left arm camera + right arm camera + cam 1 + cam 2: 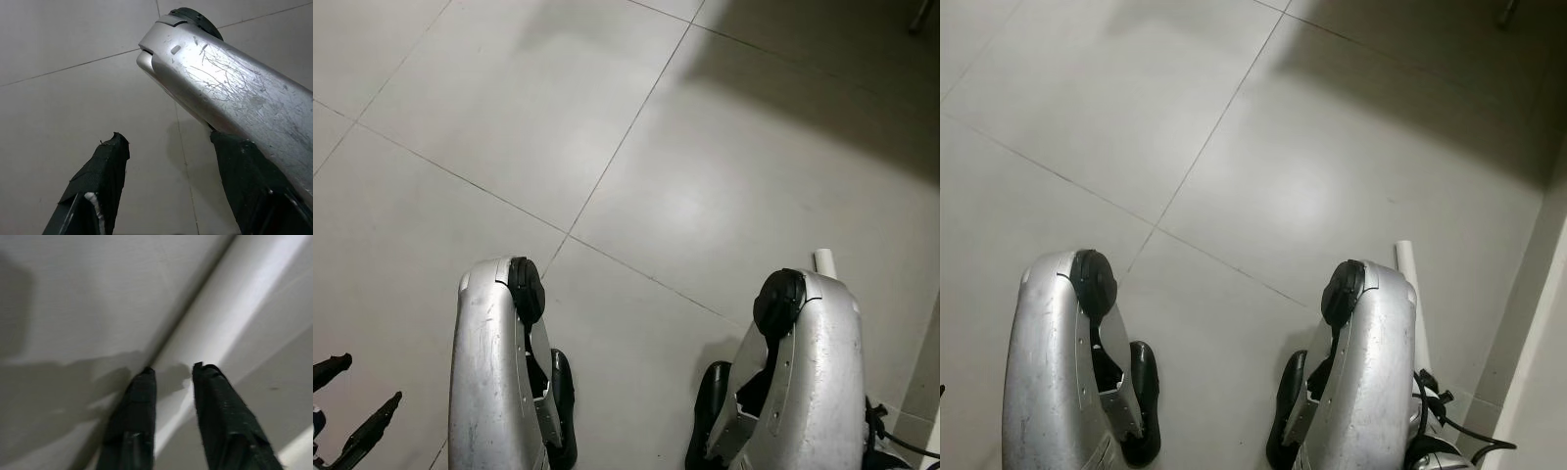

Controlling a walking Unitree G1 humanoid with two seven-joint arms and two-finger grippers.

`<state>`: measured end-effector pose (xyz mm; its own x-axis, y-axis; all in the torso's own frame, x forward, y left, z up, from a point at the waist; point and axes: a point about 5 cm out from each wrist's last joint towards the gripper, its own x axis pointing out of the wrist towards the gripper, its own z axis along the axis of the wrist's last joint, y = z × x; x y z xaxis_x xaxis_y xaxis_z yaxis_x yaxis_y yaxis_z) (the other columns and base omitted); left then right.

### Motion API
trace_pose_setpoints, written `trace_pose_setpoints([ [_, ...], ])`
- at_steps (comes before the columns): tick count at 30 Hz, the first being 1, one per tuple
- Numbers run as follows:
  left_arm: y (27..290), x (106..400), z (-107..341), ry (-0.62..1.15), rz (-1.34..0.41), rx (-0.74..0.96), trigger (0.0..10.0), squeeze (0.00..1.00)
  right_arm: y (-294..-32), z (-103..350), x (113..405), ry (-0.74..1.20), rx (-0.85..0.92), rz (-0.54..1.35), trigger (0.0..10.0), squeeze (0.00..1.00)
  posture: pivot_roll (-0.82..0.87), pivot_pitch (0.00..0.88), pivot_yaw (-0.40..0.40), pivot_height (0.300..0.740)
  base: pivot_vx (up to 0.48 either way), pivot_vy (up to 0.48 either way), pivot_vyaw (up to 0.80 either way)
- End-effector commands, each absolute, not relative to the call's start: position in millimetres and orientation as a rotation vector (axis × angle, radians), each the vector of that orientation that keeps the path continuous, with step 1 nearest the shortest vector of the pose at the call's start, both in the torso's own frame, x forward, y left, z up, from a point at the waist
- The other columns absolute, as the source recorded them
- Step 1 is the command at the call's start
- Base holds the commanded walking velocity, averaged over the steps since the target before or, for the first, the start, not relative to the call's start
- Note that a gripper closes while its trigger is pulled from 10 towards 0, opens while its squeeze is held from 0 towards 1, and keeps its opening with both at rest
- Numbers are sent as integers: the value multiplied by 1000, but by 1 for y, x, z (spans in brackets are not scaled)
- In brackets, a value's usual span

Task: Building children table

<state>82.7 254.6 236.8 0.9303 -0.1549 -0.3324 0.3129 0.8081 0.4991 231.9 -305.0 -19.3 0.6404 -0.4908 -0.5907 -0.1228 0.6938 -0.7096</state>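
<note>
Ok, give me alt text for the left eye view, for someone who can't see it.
Looking down at the robot's two silver legs standing on a pale grey tiled floor, black feet below. The left gripper hangs open at the lower left edge, and a white tube pokes out behind the leg on the right.

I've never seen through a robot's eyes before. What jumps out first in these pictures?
Two scratched silver legs fill the lower part of the head views, black feet planted on pale grey floor tiles. A white tube lies on the floor by the right leg. The left gripper hangs open beside the left leg.
</note>
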Motion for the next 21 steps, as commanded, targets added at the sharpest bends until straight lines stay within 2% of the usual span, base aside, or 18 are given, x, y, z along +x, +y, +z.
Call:
trace_pose_setpoints([
  [1,256,80,234,316,-256,568,10000,0,-263,-55,207,971,-678,-108,0,0,343,534,120,300,0,0,0],
  [4,256,80,234,316,-258,567,10000,0,-254,-58,207,969,-632,-68,0,0,341,536,122,300,0,0,0],
  [6,255,81,233,317,-262,563,10000,0,-233,-63,209,965,-509,27,0,0,335,541,122,300,0,0,0],
  [7,255,81,233,317,-262,563,10000,0,-233,-63,209,965,-509,27,0,0,335,541,122,300,0,0,0],
  [8,255,81,233,317,-266,560,10000,0,-212,-63,217,921,-378,102,0,0,334,541,122,300,0,0,0],
  [9,255,80,232,317,-267,558,10000,0,-205,-60,223,890,-311,117,0,0,334,541,122,300,0,0,0],
  [13,254,80,232,318,-268,555,10000,0,-196,-54,234,841,-251,136,0,0,329,539,122,300,0,0,0],
  [16,254,81,231,318,-268,552,10000,0,-185,-38,257,729,-189,156,0,0,319,540,119,300,0,0,0],
  [18,254,81,231,318,-268,552,10000,0,-185,-38,257,729,-189,156,0,0,319,540,119,300,0,0,0],
  [19,253,81,230,318,-269,547,10000,0,-183,-24,273,647,-152,125,6431,1000,319,540,119,300,0,0,0],
  [21,253,81,230,318,-269,547,10000,0,-183,-24,273,647,-152,125,6431,1000,319,540,119,300,0,0,0],
])
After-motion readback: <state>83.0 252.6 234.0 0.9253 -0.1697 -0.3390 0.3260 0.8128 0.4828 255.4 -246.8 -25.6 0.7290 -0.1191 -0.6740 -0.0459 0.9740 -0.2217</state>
